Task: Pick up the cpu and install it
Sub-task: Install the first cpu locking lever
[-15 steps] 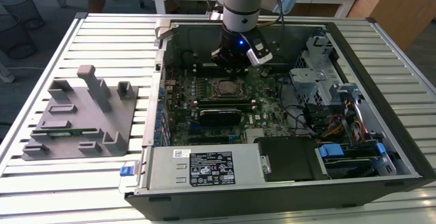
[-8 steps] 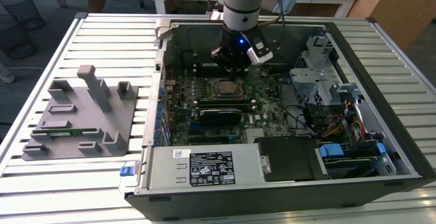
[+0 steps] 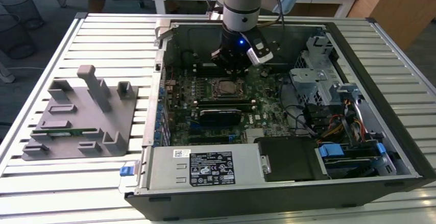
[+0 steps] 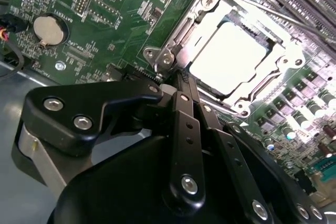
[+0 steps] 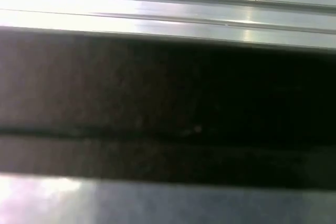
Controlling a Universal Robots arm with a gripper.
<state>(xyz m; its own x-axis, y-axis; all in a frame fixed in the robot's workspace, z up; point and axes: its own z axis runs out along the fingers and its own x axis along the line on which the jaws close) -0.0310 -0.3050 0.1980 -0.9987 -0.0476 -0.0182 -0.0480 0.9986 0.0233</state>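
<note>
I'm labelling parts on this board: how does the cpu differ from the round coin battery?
In the second wrist view, the cpu is square with a bright, flat silver top; the coin battery is round and duller. The cpu sits framed by the metal socket bracket, beside the gripper; the coin battery lies farther off in a dark round holder. The cpu looks larger. Both are metallic and lie flat on the green motherboard.

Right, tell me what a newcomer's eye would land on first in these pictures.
First, the open computer case on the slatted table, with the arm reaching down into it and its gripper just above the motherboard. In the second wrist view, the cpu gleams bright silver in its socket frame, just beyond the fingers. A grey fixture lies at the exterior view's left.
</note>
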